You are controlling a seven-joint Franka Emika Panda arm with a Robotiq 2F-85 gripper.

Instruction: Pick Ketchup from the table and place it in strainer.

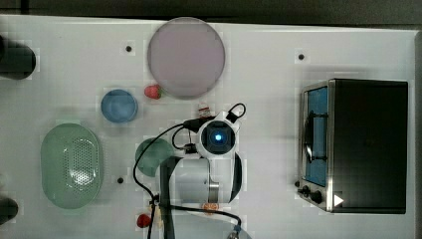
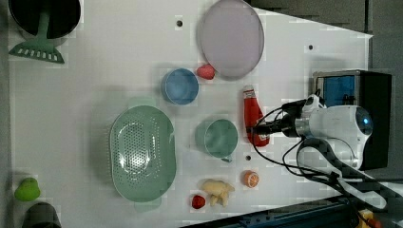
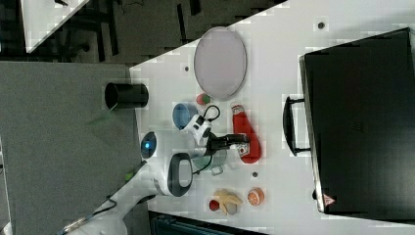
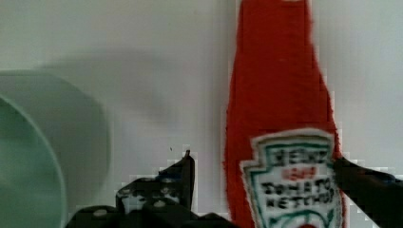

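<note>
Two black fingers point(image 4: 183, 178) of my pincer point(image 4: 266, 190) stand spread wide, one on each side of the ketchup point(image 2: 253, 118), which lies flat on the white surface point(image 2: 95, 95) with its label between them. I am not gripping it yet. The strainer point(image 2: 142, 152) sits well away from the pincer, beyond the green mug point(image 2: 217, 137), which stands just beside me.

The trouble I expect: in the wrist view one finger looks very near the bottle's edge, or on it, while the other has a clear gap. Closing like this could shove the soft bottle sideways or pinch only its edge, so it slips out on the lift. The mug is close enough that a low carry toward the strainer might clip its rim. The bottle is long, so held at the label it may droop.

Hard to make out: whether that near finger truly touches the bottle, and how low my fingertips reach. In the top view my own wrist covers most of the bottle. Its cap is cut off in the wrist view.
</note>
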